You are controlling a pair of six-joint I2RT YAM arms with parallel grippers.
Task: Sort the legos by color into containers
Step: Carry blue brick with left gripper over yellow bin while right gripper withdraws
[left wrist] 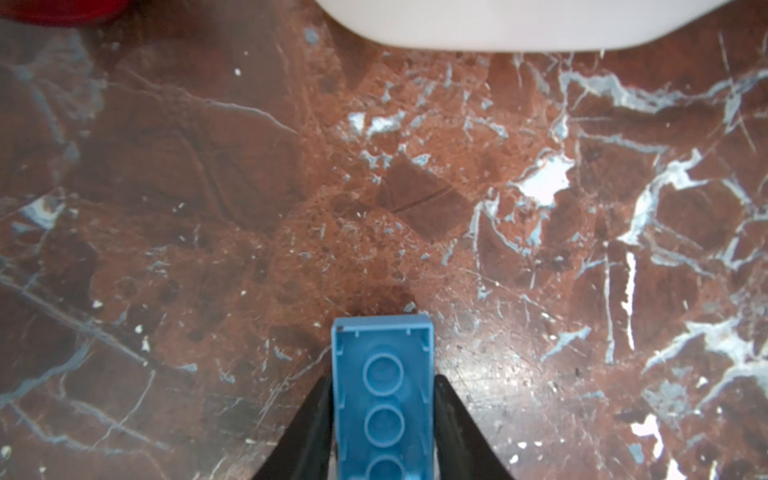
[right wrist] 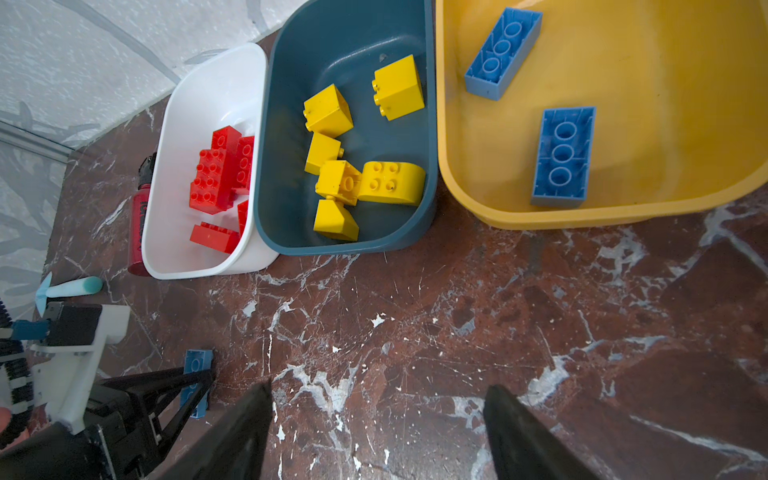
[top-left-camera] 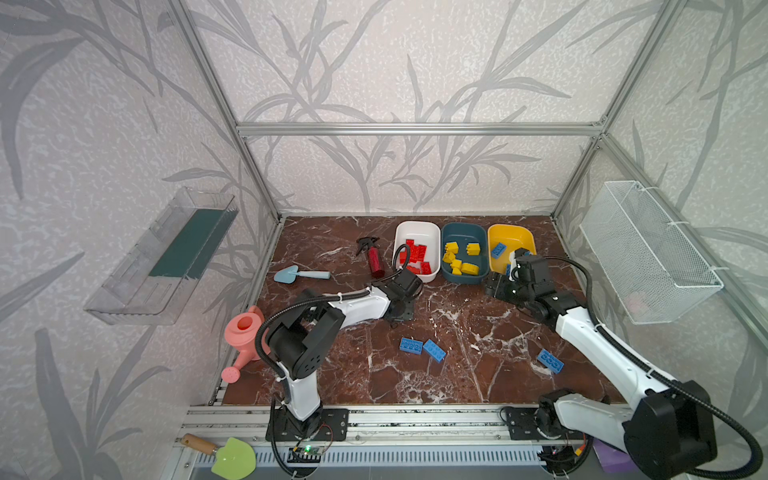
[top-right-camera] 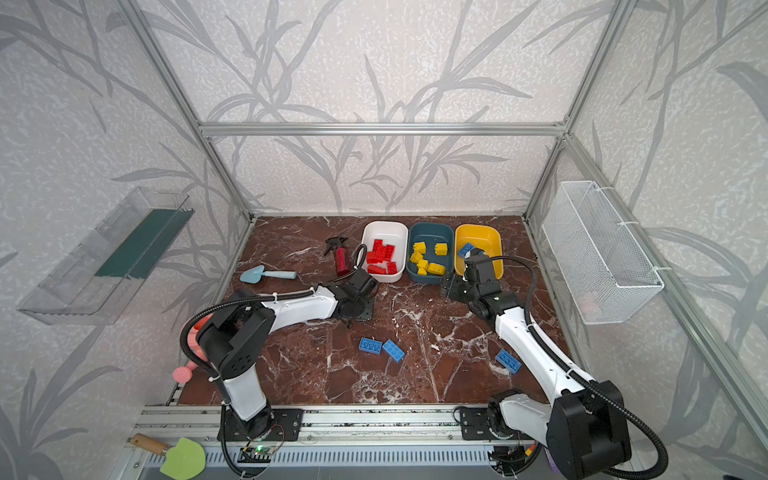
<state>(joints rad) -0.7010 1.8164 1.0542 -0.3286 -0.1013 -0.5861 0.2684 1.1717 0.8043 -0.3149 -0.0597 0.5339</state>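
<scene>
"Now, the left gripper (left wrist: 383, 379): condition?" the supervisor asks.

"Closed on a blue brick (left wrist: 382, 353), one finger (left wrist: 316, 415) against each long side," the inspector answers. "The brick's hollow underside faces the wrist camera. The right wrist view shows the same brick low against the marble table (top-left-camera: 478, 374); whether it touches the surface cannot be determined. In both top views this gripper sits at mid-frame, just below the white tub (top-left-camera: 417, 228), and the brick is hidden there."

"Right gripper (right wrist: 379, 388)?"

"Jaws wide apart, holding nothing, bare table beneath. In both top views it stands right of centre, just below the teal tub (top-left-camera: 463, 232) and the yellow tub (top-left-camera: 513, 239)."

"Tubs and contents?"

"Three tubs in a row along the upper edge of the table, white, teal, yellow from left to right, neighbours touching or nearly so. Red bricks (top-left-camera: 415, 255) lie in the white tub, yellow bricks (top-left-camera: 461, 257) in the teal tub. The yellow tub holds two blue bricks (right wrist: 563, 156), both showing hollow undersides."

"Anything outside the tubs?"

"Three loose blue bricks (top-left-camera: 434, 350) on the table, one studs up, the other two showing hollow undersides. Two lie side by side at lower centre, touching or nearly so. The third loose brick (top-left-camera: 550, 360) lies at lower right, near the right arm (top-left-camera: 582, 328), well apart from the pair. A dark-red spray bottle (top-left-camera: 375, 259) lies just left of the white tub."
</scene>
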